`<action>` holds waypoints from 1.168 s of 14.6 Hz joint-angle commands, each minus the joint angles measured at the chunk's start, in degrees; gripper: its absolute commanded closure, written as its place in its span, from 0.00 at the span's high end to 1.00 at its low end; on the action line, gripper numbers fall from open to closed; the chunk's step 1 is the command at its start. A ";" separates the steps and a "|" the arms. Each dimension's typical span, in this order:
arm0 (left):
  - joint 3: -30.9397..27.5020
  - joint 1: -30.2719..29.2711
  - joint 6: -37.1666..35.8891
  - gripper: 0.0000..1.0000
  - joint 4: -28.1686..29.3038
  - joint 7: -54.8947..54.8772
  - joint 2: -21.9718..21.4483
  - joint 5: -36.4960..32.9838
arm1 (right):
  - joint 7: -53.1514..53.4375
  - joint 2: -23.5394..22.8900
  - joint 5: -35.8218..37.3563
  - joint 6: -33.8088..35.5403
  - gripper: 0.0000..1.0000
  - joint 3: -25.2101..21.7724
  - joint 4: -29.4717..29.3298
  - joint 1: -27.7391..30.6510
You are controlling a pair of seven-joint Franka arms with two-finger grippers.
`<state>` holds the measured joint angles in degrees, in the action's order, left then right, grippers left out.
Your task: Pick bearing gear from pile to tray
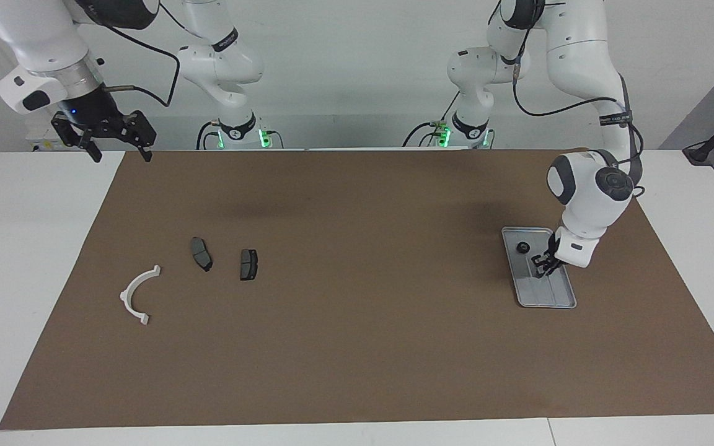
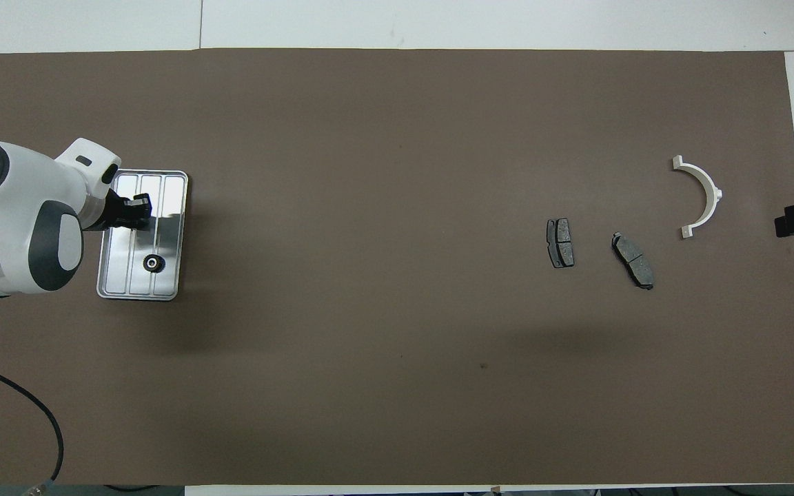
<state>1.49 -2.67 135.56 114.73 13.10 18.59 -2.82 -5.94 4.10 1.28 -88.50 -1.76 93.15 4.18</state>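
Your left gripper (image 1: pixel 542 264) hangs low over the middle of the tray (image 1: pixel 564 302), fingertips partly closed and most likely clamped on something. The bearing gear (image 1: pixel 523 248), a small black toothed round, lies flat in the tray at the end nearer the robots, apart from the fingertips. You may judge the transfer step as done for this piece: the gear is delivered though the gripper most likely still holds something above the tray floor. The next move, in my judgement, calls for setting the held thing down in the tray and lifting the left arm clear of the raised rim without brushing the gear, then checking whether any gear remains to be fetched. On that point the pile gives you little: toward the right arm's end of the brown mat (image 1: pixel 357 371) you have only a white half-ring bracket (image 1: pixel 137 296) and two dark grey brake pads (image 1: pixel 201 254) (image 1: pixel 248 264), each apart from the others; I see no further small black piece among them. Your right gripper (image 1: pixel 118 148) waits raised over the mat's corner at its own end, jaws wide apart and empty. In the overhead view only a dark edge of it is cut off at the frame border, and the left arm's wrist housing covers the tray's outer rim, so contact between fingertips and tray floor cannot be settled.
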 commanded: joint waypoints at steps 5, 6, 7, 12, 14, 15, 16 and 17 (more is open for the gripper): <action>0.35 -0.85 1.29 1.00 0.07 -0.89 -0.13 0.71 | 0.22 1.18 -0.40 0.09 1.00 0.88 1.34 1.10; 0.35 -0.93 0.67 1.00 -0.90 -0.88 -0.48 0.79 | 0.22 1.18 -0.40 0.17 1.00 0.88 1.34 1.10; 0.26 -1.02 -2.29 1.00 -2.56 -0.88 -1.09 0.71 | 0.22 1.18 -0.40 0.09 1.00 0.88 1.34 1.10; 0.26 -1.29 -23.12 1.00 -10.84 -1.06 -10.66 0.79 | 0.22 1.09 -0.40 0.17 1.00 0.88 1.34 1.10; 0.35 -1.20 -28.05 1.00 -10.93 -1.06 -14.96 0.79 | 0.22 1.09 -0.40 0.17 1.00 0.88 1.25 1.10; 0.35 -1.20 -29.73 1.00 -10.93 -1.06 -16.73 0.88 | 0.31 1.09 -0.40 0.17 1.00 0.88 1.25 1.10; 0.35 -1.28 -31.66 1.00 -11.01 -1.06 -18.40 0.88 | 0.22 1.09 -0.40 0.17 1.00 0.88 1.25 1.10; 0.18 -1.29 -34.03 1.00 -11.01 -1.23 -20.15 0.88 | 0.31 1.09 -0.40 0.17 1.00 0.88 1.25 1.10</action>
<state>1.52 -3.36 105.06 102.53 13.08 1.82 -2.75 -5.93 4.10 1.28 -88.50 -1.76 93.18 4.18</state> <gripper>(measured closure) 0.000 0.000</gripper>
